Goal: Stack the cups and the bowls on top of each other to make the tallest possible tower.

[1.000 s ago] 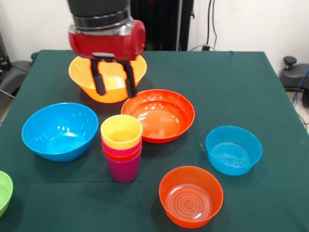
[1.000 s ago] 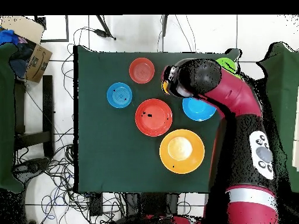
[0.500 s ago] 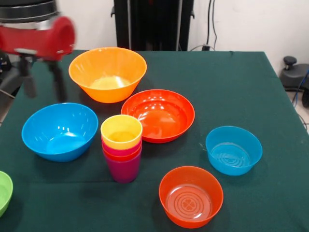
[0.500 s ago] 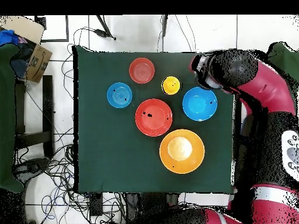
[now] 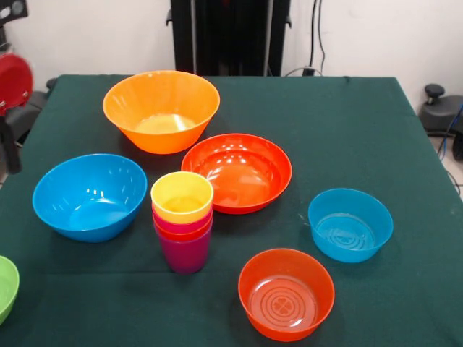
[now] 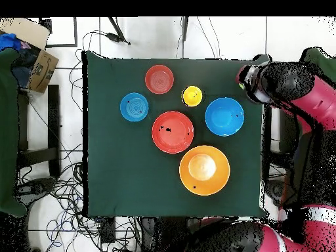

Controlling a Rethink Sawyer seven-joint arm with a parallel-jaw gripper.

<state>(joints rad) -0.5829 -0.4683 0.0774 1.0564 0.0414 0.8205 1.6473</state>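
No lettering, label, brand mark or number can be read on the cups [image 5: 182, 219], the bowls [image 5: 161, 108] or the green table [image 5: 347, 130]. The cardboard box [image 6: 36, 60] beside the table shows markings too small to read.

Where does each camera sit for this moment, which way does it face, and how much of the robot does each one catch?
Front view: across the table, facing the cup tower and bowls; only a red and black piece of the arm, with a black gripper finger, shows at the left edge.
Overhead view: above the table, looking straight down; the arm lies along the right side.
Both show the tower, the large blue bowl and the other bowls, turned half round.
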